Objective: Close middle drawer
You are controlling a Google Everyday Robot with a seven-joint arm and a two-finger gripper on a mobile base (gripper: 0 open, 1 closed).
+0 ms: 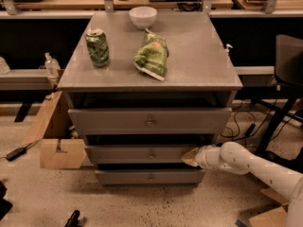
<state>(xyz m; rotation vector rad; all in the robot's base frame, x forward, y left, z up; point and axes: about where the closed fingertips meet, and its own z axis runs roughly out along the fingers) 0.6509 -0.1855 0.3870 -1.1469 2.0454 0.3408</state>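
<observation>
The middle drawer (pixel 142 153) is a grey low front panel with a tiny round knob (pixel 151 154), set in the grey cabinet (pixel 222 79) between the taller top drawer (pixel 118 121) and the bottom drawer (pixel 128 176). It sticks out only slightly, with a dark gap above it. My gripper (pixel 189 158) reaches in from the lower right on a white arm (pixel 255 167). Its tan fingertips are together in a wedge and press against the right end of the middle drawer's front panel.
On the cabinet top stand a green can (pixel 97 47), a green chip bag (pixel 152 56) and a white bowl (pixel 143 17). Cardboard boxes (pixel 59 150) sit at the cabinet's left on the floor. A dark chair (pixel 284 79) and cables are on the right.
</observation>
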